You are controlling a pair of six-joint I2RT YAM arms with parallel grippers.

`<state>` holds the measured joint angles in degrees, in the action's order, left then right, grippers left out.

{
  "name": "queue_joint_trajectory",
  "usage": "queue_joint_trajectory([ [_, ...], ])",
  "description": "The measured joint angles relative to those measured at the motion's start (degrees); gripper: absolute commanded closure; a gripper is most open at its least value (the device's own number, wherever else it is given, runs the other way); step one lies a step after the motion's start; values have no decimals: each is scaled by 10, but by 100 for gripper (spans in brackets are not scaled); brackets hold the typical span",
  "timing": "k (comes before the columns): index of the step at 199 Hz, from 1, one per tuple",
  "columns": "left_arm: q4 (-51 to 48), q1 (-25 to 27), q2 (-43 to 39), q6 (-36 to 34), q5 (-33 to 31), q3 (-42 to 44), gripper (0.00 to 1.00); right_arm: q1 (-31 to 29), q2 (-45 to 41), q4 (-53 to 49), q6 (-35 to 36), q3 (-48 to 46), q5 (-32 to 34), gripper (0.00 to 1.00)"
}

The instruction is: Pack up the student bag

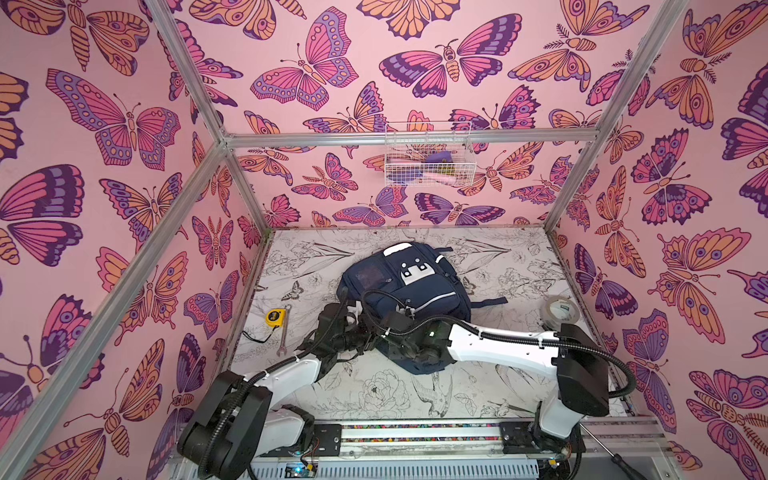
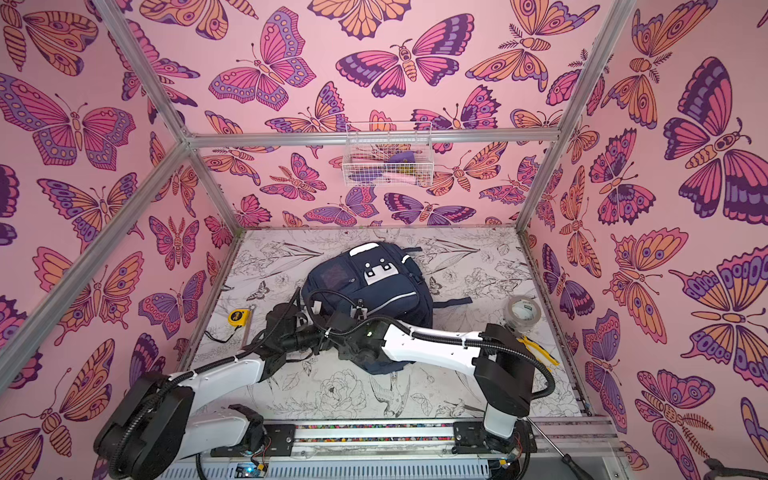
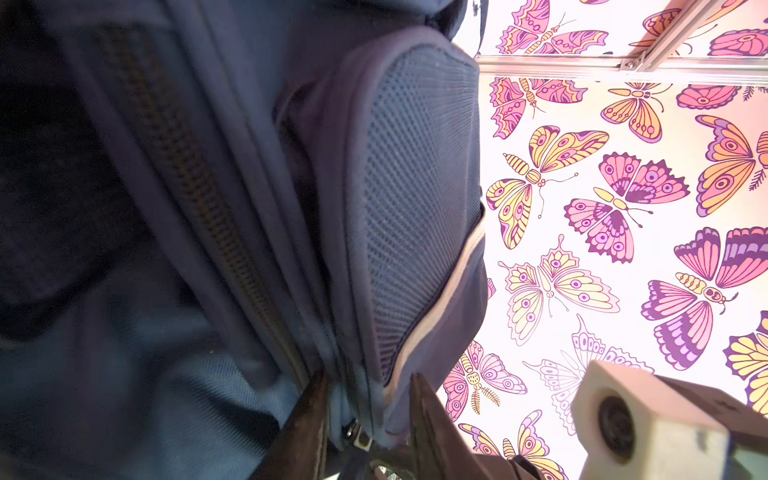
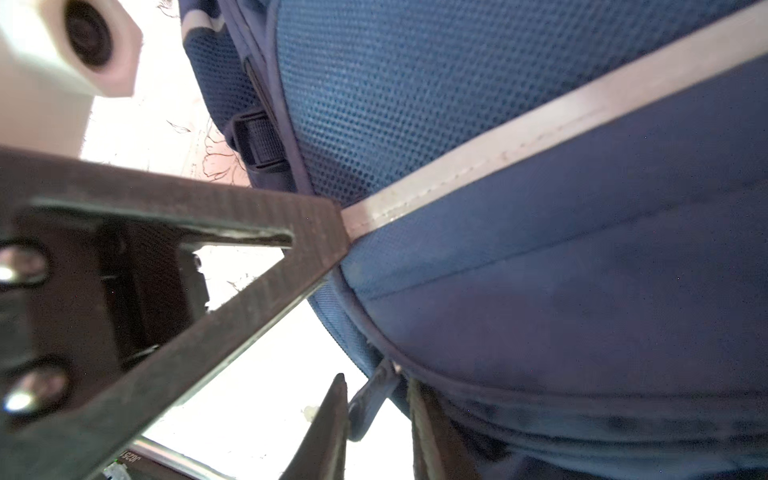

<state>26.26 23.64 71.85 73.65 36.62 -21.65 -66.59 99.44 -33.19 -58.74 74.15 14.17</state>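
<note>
We take this for a robot test cell in a lab. A bare silver aluminium-profile frame (image 1: 407, 139) holds pink butterfly-printed wall panels (image 1: 332, 50). Two white-and-black robot arms, left (image 1: 286, 374) and right (image 1: 498, 345), are bolted to a metal base rail (image 1: 415, 432) beside a white flower-sketch tabletop (image 1: 374, 395).

The student bag (image 1: 415, 286) is a large navy-blue fabric backpack lying flat near the middle of the desk (image 1: 498, 390), front panel up, in both top views (image 2: 374, 291). Its top end points to the back wall and its near end is hidden under the arms. A white patch (image 1: 415, 270) with black dots sits on the upper front, with a dark mesh pocket (image 1: 370, 276) beside it. A white stripe (image 4: 540, 120) crosses the lower front pocket. One strap (image 1: 490, 301) trails out on the desk to the right. The left wrist view shows a line of zipper teeth (image 3: 199, 199) that looks closed.
</note>
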Motion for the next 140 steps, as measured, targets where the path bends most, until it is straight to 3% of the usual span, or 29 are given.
queue_joint_trajectory([
  [59, 17, 0, 4, 5, 0, 8, 56, 2, 9, -9, -10, 3, -6, 100],
  [97, 13, 0, -4, 1, -2, 8, 49, 2, 8, -34, -9, 13, -9, 100],
  [140, -104, 0, -95, -27, -24, -3, 45, 2, -8, -67, 5, 16, -7, 100],
])
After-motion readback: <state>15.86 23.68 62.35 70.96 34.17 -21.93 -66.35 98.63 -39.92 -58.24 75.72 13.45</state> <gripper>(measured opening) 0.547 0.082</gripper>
